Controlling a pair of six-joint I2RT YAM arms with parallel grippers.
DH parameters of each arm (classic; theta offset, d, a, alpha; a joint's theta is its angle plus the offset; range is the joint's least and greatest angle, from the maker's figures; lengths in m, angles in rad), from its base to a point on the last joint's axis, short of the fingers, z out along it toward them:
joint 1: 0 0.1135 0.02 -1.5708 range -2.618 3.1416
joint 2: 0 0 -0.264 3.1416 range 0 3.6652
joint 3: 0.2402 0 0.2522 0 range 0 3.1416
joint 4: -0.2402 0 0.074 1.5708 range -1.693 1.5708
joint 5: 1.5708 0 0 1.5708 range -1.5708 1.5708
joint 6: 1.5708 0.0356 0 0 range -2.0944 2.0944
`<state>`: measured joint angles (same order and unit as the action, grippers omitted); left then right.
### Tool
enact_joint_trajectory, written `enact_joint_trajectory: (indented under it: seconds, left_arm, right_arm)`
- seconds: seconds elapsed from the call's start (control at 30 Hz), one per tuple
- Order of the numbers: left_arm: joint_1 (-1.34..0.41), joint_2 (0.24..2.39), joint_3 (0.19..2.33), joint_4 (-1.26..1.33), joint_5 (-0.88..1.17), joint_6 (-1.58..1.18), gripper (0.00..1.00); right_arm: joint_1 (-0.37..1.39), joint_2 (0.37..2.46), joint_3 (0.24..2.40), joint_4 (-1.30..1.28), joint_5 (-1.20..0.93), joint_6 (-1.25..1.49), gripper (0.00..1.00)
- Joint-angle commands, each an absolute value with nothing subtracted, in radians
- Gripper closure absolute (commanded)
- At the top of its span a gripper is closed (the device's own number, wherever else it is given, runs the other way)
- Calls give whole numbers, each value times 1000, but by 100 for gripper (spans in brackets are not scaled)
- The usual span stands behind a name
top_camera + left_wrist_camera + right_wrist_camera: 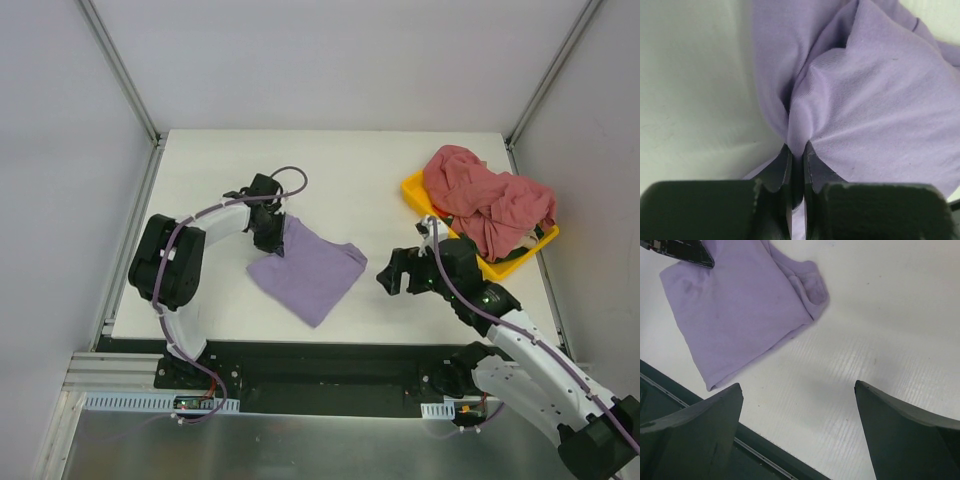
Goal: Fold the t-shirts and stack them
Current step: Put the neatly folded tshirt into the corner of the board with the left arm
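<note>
On white table (350,180) | left hand (796,150) clamped on lavender t-shirt (312,272) | right hand (393,276) apart

White arm links (215,217), black joints (165,262), purple cables (296,172), dark pincer fingers (778,169)

A plain lavender t-shirt (310,268) sits at the black left gripper (797,150), and pink-red t-shirts (487,200) fill a yellow tray (413,190) beyond the right gripper (797,386).

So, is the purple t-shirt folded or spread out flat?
Folded: the lavender t-shirt lies as a compact, layered rectangle on the table, no sleeves spread out. The left pincer is shut on its left edge.
</note>
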<state>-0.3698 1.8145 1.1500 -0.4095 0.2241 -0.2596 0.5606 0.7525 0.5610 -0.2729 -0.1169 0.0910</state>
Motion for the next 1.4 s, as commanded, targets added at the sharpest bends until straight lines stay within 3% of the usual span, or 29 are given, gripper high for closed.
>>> enact_joint_trajectory:
  seconds: [0.0, 0.23, 0.5, 0.97, 1.37]
  left_arm:
    - [-362, 1778, 1141, -489, 6, -354, 100]
    - [-183, 1770, 1219, -488, -69, -428, 100]
    - [-40, 2006, 1625, -529, -101, -252, 100]
    - [81, 2359, 2179, -656, -187, -279, 100]
    - [178, 2448, 2325, -666, -333, -172, 100]
  right_arm:
    - [561, 718, 566, -319, -52, 89, 4]
    - [561, 670, 558, -379, -6, 64, 4]
    - [560, 611, 584, -465, 41, 29, 4]
    - [560, 568, 580, -472, 166, 8, 4]
    - [560, 617, 577, -471, 212, -15, 4]
